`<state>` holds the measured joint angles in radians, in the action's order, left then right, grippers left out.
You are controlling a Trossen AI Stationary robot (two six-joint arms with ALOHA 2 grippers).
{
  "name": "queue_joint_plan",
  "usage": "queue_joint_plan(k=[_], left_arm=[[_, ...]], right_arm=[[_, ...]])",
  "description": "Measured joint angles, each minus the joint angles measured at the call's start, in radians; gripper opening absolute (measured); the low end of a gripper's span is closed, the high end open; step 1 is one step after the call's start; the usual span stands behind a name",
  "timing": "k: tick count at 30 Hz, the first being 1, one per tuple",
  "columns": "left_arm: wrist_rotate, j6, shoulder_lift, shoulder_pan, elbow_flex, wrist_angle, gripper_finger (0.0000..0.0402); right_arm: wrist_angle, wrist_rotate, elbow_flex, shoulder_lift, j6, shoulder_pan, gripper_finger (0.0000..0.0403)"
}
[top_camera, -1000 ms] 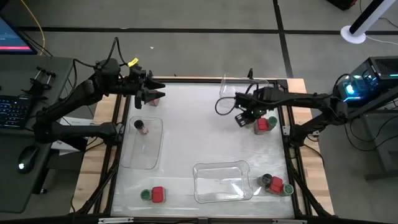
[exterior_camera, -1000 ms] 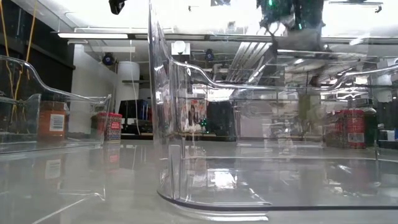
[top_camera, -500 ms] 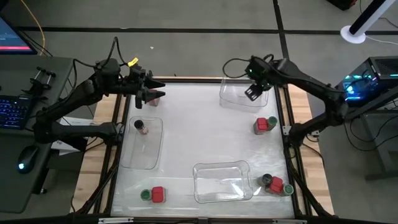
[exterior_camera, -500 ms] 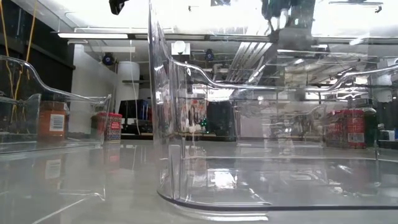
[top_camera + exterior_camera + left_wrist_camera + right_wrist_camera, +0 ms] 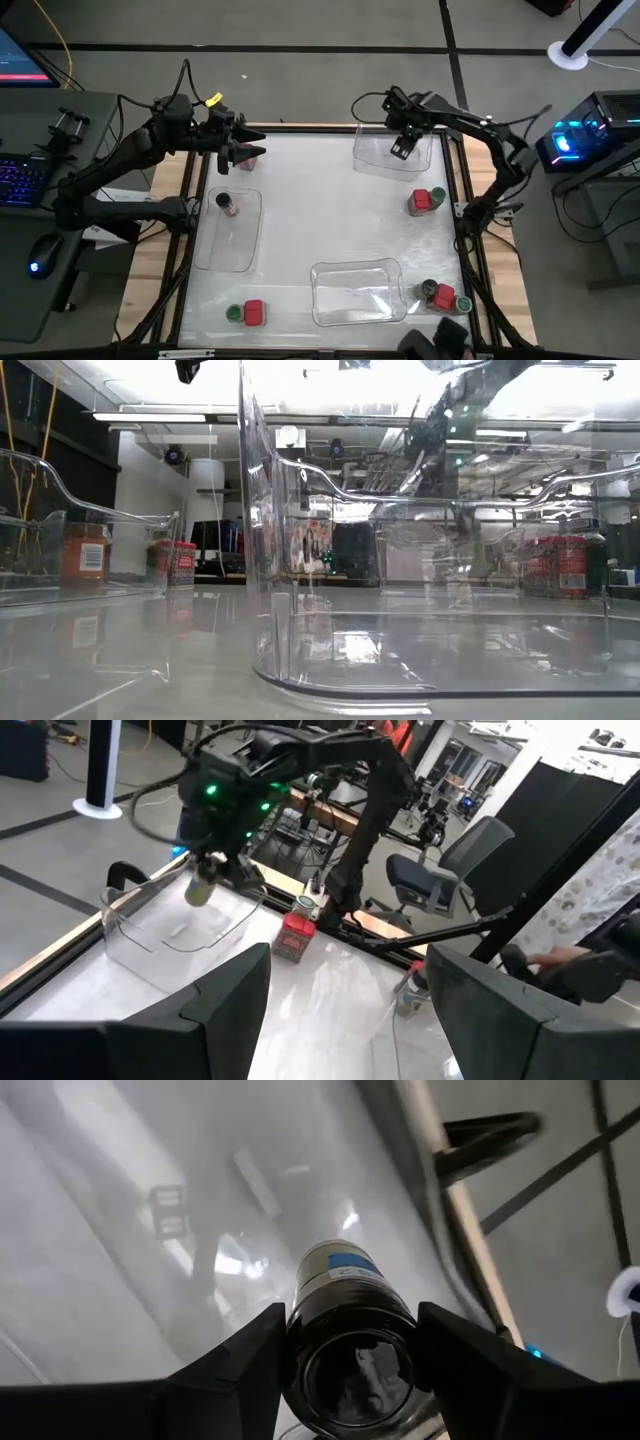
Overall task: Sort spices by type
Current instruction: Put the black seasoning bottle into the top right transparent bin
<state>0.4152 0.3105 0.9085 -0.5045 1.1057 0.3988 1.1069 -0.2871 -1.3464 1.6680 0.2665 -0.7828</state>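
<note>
My right gripper (image 5: 402,145) is shut on a jar with a blue label (image 5: 352,1295) and hangs above the clear tray (image 5: 375,160) at the table's far right. My left gripper (image 5: 247,152) is open and empty at the far left; its fingers stand apart in the left wrist view (image 5: 350,1010). A brownish jar (image 5: 229,204) stands in the left clear tray (image 5: 228,245). A red box (image 5: 420,201) and a green-lidded jar (image 5: 438,194) stand at the right. Another green-lidded jar (image 5: 234,313) and a red box (image 5: 254,312) stand near left. A dark-lidded jar (image 5: 428,290) and a red box (image 5: 443,298) stand near right. My right gripper pinches the jar between its two fingers, by its round side near its dark end (image 5: 350,1330). That end faces the wrist and the jar's body runs on along the fingers. The fingers slant down toward the tray. The jar is lifted clear above the tray's floor.
A third clear tray (image 5: 358,292) stands at the near middle; in the low view its wall (image 5: 262,540) fills the foreground. The table's middle is bare. A dark shape (image 5: 440,342) shows at the near edge.
My right gripper has gone toward the table's far edge, from beside the red box at the right to above the far right tray, and has turned as the arm swung round. The red box and green-lidded jar stay where they were.
</note>
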Motion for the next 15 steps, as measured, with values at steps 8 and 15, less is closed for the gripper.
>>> queue_joint_plan(k=[8, 15], left_arm=[[0.0, 0.019, 0.0, 0.0, 0.0, 0.0, 0.0255], [0.0, 0.019, 0.0, 0.0, 0.0, 0.0, 0.0255]], right_arm=[[-0.015, 0.025, 0.0, 0.051, 0.065, -0.032, 0.0197], [0.006, 0.025, 0.0, 0.051, 0.066, -0.051, 0.0254]])
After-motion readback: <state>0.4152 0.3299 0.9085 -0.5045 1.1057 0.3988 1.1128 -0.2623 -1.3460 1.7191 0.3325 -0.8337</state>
